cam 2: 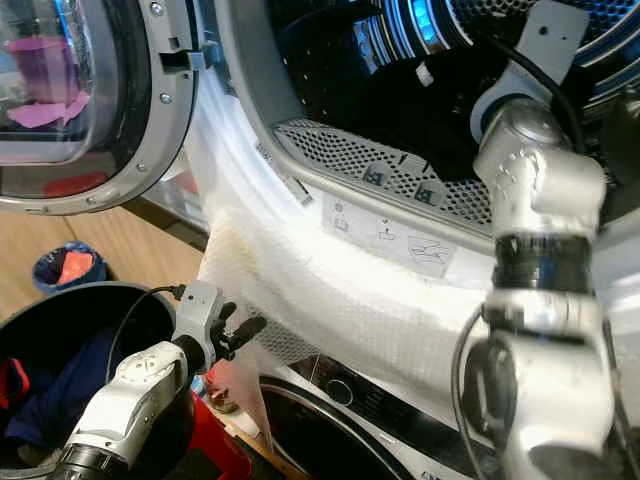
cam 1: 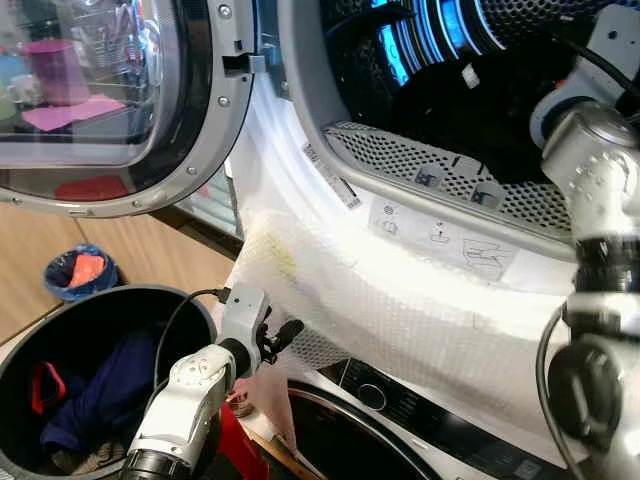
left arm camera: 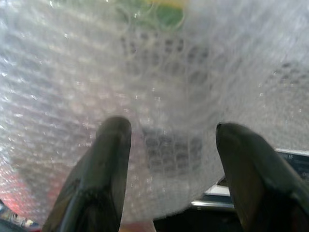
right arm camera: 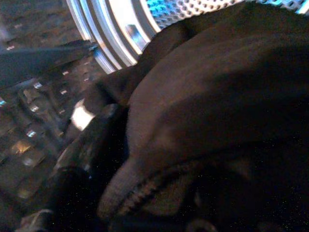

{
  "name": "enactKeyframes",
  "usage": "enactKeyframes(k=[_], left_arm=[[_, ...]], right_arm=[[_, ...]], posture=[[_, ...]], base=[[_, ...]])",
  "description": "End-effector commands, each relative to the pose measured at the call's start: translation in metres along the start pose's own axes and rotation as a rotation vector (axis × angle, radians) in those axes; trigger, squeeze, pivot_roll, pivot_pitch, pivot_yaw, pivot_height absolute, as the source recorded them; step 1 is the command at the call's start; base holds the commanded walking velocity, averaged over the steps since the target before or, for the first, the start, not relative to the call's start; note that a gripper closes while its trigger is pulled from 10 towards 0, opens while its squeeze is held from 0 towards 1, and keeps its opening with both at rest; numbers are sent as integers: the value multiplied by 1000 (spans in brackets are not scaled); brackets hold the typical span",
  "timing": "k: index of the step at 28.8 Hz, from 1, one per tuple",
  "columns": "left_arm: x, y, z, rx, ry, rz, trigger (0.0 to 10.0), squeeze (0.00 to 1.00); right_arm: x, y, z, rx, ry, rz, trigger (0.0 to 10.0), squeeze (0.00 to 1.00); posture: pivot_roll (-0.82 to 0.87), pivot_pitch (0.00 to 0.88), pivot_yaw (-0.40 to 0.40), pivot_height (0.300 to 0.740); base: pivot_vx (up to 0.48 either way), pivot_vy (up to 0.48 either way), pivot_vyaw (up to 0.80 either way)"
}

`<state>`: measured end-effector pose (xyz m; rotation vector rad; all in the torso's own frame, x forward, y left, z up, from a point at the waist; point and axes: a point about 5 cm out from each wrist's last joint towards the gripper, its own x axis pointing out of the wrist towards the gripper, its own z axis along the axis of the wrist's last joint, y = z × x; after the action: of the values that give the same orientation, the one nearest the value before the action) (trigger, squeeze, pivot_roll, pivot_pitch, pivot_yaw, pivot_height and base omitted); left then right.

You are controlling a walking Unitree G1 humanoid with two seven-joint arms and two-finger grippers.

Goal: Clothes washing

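The left gripper (left arm camera: 169,159) is held wide apart against the bubble wrap (cam 1: 400,300). The right gripper's state cannot be told; dark clothes (right arm camera: 212,96) lie in the drum (cam 1: 470,40).

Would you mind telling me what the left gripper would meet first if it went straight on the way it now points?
Most likely the bubble wrap draped over the machine's front. The left gripper points straight at it with its fingers apart, and the sheet looks close ahead, though how close is hard to judge.
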<state>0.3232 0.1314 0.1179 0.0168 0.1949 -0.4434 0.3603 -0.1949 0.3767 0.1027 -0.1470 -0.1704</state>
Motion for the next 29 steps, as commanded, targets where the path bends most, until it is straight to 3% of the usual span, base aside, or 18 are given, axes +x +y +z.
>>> enactKeyframes(k=[1, 9, 11, 20, 29], left_arm=[[0, -1, 3, 0, -4, -14, 10000, 0], [1, -1, 4, 0, -5, -21, 10000, 0], [0, -2, 4, 1, -5, -23, 10000, 0], [-1, 0, 4, 1, -4, -22, 10000, 0], [-3, -1, 4, -2, -2, -25, 10000, 0]], right_arm=[[-13, -1, 2, -34, 11, 8, 10000, 0], [-41, -14, -5, -17, 31, -6, 10000, 0], [-55, -20, -17, -48, 78, -12, 10000, 0], [-88, -44, -34, -118, 158, -66, 10000, 0], [-119, -36, -15, -185, 57, 134, 10000, 0]], posture=[[65, 67, -40, 740], [72, 61, -42, 740], [72, 57, -43, 740], [68, 69, -43, 740], [66, 78, -43, 740]], base=[[0, 0, 0], [0, 0, 0], [0, 0, 0], [0, 0, 0], [0, 0, 0]])
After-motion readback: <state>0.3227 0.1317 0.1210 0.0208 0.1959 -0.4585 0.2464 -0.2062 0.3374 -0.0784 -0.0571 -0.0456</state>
